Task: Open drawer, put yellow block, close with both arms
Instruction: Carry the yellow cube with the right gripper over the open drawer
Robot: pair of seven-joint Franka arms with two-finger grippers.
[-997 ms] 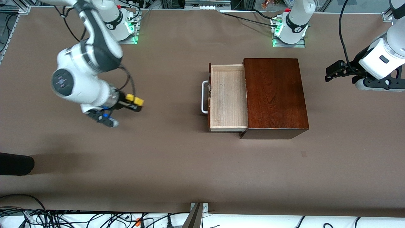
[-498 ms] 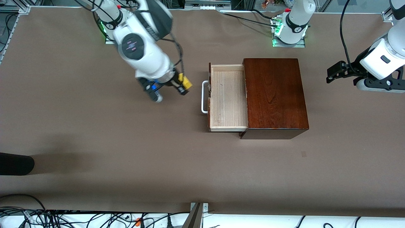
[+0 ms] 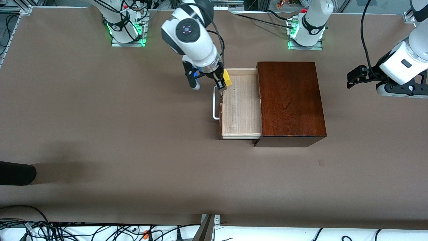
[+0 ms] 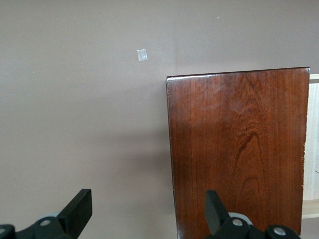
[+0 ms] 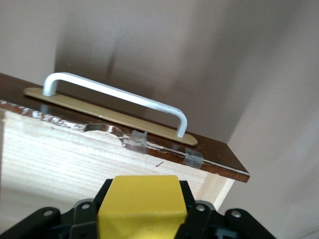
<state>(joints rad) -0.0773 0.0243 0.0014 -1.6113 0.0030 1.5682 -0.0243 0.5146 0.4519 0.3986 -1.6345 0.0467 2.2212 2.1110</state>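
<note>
The drawer (image 3: 241, 102) stands pulled out of the mahogany box (image 3: 290, 100), its pale tray bare, its white bar handle (image 3: 216, 102) toward the right arm's end of the table. My right gripper (image 3: 223, 82) is shut on the yellow block (image 3: 227, 79) and hangs over the drawer's corner by the handle, the one farthest from the front camera. In the right wrist view the yellow block (image 5: 141, 205) sits between the fingers above the tray (image 5: 60, 159), with the handle (image 5: 117, 97) past it. My left gripper (image 3: 354, 76) is open in the air past the box at the left arm's end; its fingers (image 4: 79, 209) are spread wide over the box edge (image 4: 234, 149).
A dark object (image 3: 16, 173) lies at the table's edge toward the right arm's end, near the front camera. Cables (image 3: 83, 231) run along the near border. A small pale patch (image 3: 321, 162) marks the table nearer the front camera than the box.
My right arm has swung from over the bare table at its own end across to the drawer, carrying the yellow block. The left arm has barely shifted.
</note>
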